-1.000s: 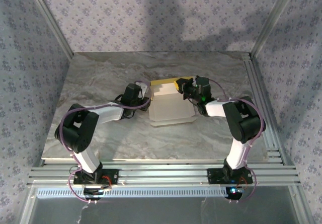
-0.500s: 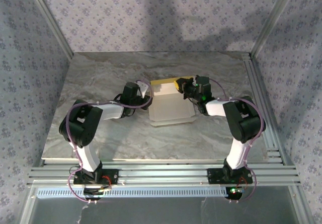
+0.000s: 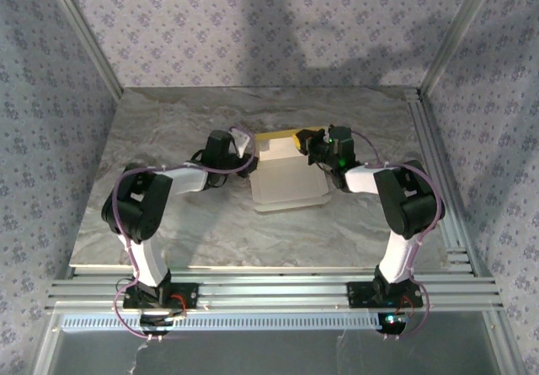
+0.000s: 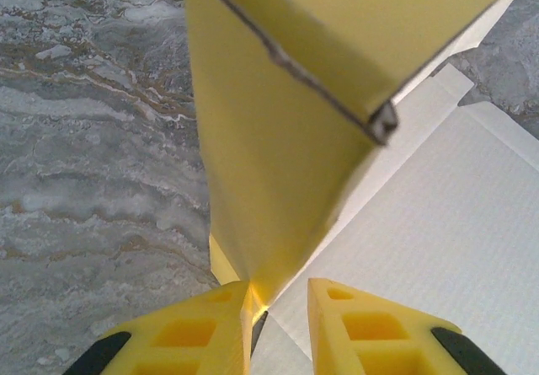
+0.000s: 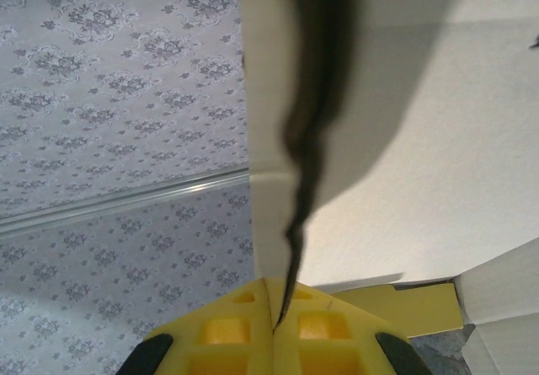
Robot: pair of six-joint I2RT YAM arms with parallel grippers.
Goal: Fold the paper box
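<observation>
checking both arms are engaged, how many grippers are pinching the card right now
1. The left gripper is part open, not pinching the thin yellow-and-white paper box card at its left flap; the right gripper is shut on its right flap.

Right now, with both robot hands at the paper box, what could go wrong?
1. The right hand is shut tight on a thin raised flap of the paper box. If it pulls sideways, the card might crease or tear.
2. The left hand is still part open at the bottom corner of a yellow flap, so the flap could slip out.
3. If both hands pull apart, the flat part on the table may slide.
</observation>
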